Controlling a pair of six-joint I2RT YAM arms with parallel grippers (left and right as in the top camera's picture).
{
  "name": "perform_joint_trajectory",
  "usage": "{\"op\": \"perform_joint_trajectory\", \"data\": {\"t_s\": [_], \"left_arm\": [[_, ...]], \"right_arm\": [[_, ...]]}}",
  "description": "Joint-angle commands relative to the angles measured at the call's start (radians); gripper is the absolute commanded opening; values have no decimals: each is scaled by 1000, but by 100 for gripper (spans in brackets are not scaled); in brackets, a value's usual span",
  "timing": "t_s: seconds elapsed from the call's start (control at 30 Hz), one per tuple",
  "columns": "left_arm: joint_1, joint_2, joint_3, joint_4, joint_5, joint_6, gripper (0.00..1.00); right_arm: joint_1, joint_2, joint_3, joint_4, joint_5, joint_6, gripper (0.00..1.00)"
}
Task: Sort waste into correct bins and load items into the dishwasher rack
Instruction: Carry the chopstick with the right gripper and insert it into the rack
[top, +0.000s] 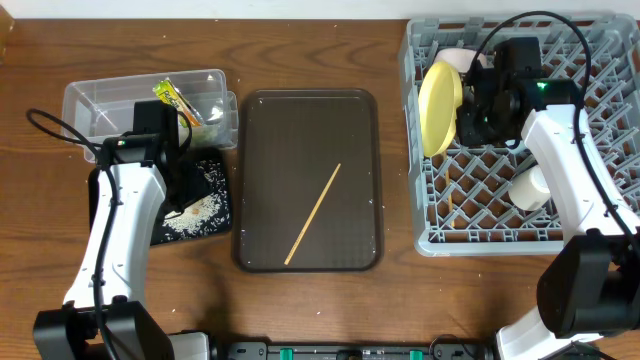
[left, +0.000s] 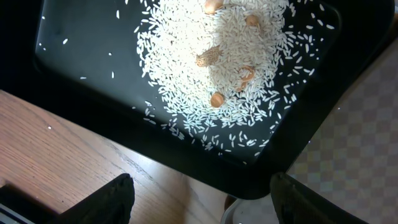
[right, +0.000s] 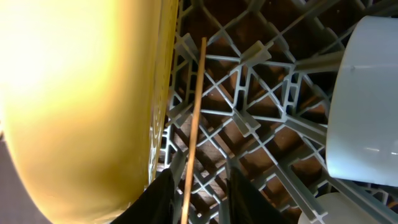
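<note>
Brown wood counter (top: 300, 40): at its right edge the grey lattice plastic rack (top: 480, 243) holds a pale yellow round plate (top: 438, 108) on edge; right hand (right: 199, 194), released, is above a wooden chopstick (right: 198, 93) beside it; left hand (left: 199, 202) released.

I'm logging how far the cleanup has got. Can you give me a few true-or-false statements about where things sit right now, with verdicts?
1. One wooden chopstick lies on the brown serving tray. True.
2. The snack wrapper lies on the black tray. False: it is in the clear tub.
3. The yellow plate stands on edge in the grey rack. True.
4. The left gripper is clamped on something. False: its fingers are wide apart with nothing between them, above the rice.
5. The white cup sits on the serving tray. False: it is in the rack.
</note>
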Motion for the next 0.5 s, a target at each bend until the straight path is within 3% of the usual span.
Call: {"op": "perform_joint_trajectory", "data": {"t_s": [0.0,0.27,0.47], "left_arm": [[5,-12,1,-6,-8,-8,73],[5,-12,1,-6,-8,-8,73],[5,-12,1,-6,-8,-8,73]], "right_arm": [[-3,-69,10,3,-8,-1,28],[36,-222,10,58,-13,53,30],[178,-238,6,64,-40,67,33]]}}
